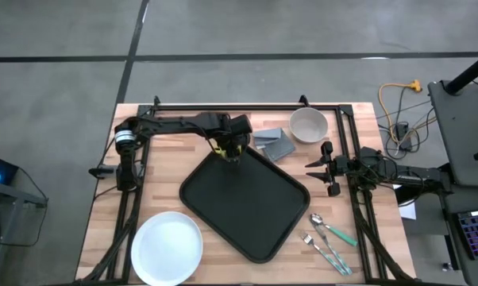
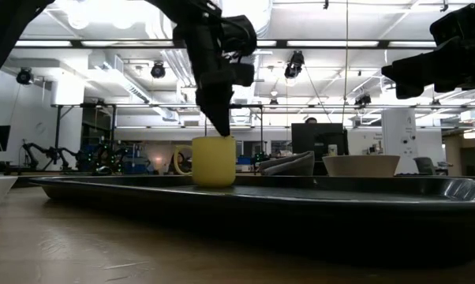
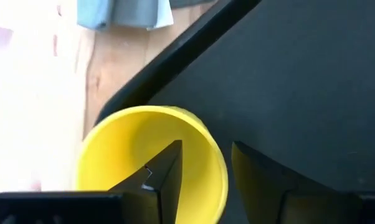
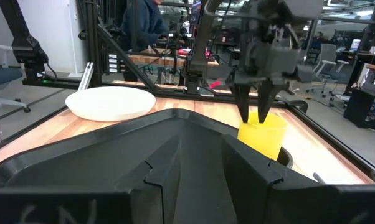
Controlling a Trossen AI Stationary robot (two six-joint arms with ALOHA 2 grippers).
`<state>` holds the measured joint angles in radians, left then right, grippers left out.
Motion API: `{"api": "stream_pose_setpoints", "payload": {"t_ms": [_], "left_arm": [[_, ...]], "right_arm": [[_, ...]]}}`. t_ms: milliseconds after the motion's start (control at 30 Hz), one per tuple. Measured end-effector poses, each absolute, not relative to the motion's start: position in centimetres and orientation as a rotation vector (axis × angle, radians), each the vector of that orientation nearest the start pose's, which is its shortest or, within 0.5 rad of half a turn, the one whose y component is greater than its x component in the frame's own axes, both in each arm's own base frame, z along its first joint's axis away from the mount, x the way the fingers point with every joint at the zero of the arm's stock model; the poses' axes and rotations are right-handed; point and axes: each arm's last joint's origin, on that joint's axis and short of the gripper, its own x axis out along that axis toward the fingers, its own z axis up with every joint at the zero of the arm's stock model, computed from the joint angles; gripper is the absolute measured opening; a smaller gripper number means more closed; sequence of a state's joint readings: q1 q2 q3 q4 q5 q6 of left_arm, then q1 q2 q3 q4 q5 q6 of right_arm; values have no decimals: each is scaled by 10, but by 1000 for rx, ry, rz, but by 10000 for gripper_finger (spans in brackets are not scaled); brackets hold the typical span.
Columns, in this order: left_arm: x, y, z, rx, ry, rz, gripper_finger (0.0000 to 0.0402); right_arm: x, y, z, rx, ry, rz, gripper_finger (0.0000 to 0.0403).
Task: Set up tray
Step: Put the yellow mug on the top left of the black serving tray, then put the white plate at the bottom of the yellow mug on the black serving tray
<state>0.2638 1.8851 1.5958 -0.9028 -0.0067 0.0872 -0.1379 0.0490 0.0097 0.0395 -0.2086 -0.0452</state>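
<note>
The black tray (image 1: 247,202) lies askew in the middle of the table. A yellow cup (image 2: 214,162) stands upright on its bottom in the tray's far corner; it also shows in the left wrist view (image 3: 113,143). My left gripper (image 3: 206,149) hangs open just above the cup, pointing steeply down. One finger (image 3: 166,168) is over the cup's hollow and the other (image 3: 262,168) is outside the rim, neither touching. My right gripper (image 1: 328,168) waits open at the table's right side, level, nothing between its fingers.
A white plate (image 1: 166,246) sits at the near left beside the tray. A beige bowl (image 1: 308,125) and a folded grey cloth (image 1: 272,143) lie at the far right. Cutlery with teal handles (image 1: 330,238) lies near right. Frame rails border the table's edges.
</note>
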Motion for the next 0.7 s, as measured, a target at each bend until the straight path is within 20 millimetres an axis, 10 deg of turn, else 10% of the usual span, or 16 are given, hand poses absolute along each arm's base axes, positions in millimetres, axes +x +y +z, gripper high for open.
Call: {"api": "stream_pose_setpoints", "payload": {"t_ms": [300,700], "left_arm": [[374,99,283,-130,1202,217,125],[371,77,273,-172,1284,138,125]], "right_arm": [[99,-8,167,-45,-2,71,107],[99,-8,167,-45,-2,71,107]]}}
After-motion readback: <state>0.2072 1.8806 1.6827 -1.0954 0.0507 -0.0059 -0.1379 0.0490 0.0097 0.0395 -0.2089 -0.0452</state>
